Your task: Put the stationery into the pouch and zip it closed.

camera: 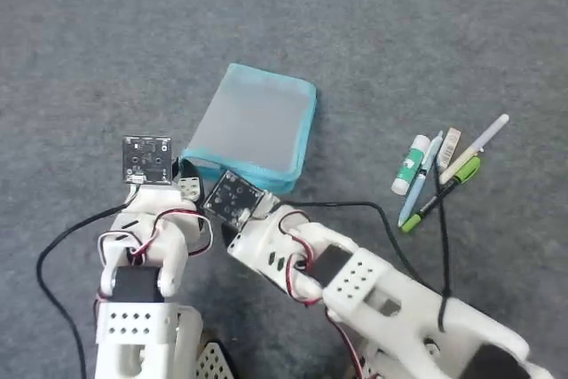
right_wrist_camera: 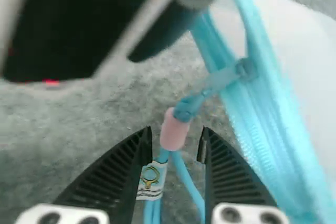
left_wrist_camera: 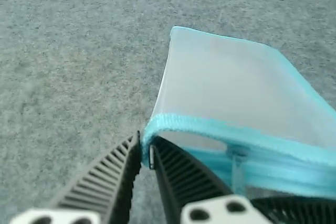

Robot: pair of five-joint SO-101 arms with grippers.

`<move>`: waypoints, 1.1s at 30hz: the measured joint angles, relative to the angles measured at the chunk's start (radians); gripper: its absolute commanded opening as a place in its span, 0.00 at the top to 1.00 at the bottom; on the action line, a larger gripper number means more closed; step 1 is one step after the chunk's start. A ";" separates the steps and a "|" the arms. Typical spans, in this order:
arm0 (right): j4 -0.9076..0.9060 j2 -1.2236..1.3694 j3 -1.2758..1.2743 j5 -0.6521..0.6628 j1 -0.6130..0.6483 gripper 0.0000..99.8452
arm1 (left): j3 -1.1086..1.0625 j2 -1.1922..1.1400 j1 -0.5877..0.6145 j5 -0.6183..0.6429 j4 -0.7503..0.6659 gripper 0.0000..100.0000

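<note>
Two arms crowd the near edge of the teal mesh pouch (camera: 253, 126), which is tilted up off the grey table (camera: 89, 68) at its near edge, with its zip side towards them. The left gripper (left_wrist_camera: 146, 153) has its jaws drawn almost together, pinching the pouch's corner seam. The right gripper (right_wrist_camera: 176, 140) has its jaws partly open on either side of the pink zip pull (right_wrist_camera: 172, 128), not yet touching it. To my eye this is the opening step: one arm pins the pouch while the other goes for the zip. Next, the right jaws need to close squarely on that small pull and draw it along the teeth while the left holds firm, or the whole pouch will slide. The stationery lies well apart to the right: a glue stick (camera: 410, 164) beside a loose fan of pens (camera: 444, 185), none packed yet. A black cable (camera: 390, 228) trails from the right arm past the pens' near ends and could snag them.
</note>
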State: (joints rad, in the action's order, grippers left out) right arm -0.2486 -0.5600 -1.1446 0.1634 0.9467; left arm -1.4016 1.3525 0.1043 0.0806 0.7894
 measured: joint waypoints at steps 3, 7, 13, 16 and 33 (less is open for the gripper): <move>0.044 0.071 0.006 0.000 -0.026 0.85 | 0.000 0.000 0.002 0.000 0.000 0.99; 0.077 0.166 0.052 0.000 -0.054 0.85 | 0.000 0.000 0.003 0.000 0.000 0.99; 0.190 0.247 0.077 0.000 -0.060 0.85 | 0.000 0.000 0.006 -0.029 0.000 0.99; 0.236 0.269 0.077 -0.006 -0.060 0.85 | 0.000 0.000 0.008 -0.034 0.000 0.99; 0.334 0.278 0.095 -0.055 -0.064 0.98 | 0.061 0.000 0.017 -0.051 0.060 0.99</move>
State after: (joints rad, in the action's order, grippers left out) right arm 0.0859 -0.2823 -1.0495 0.1082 0.8823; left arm -1.3403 1.3525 0.1212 0.0299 0.8493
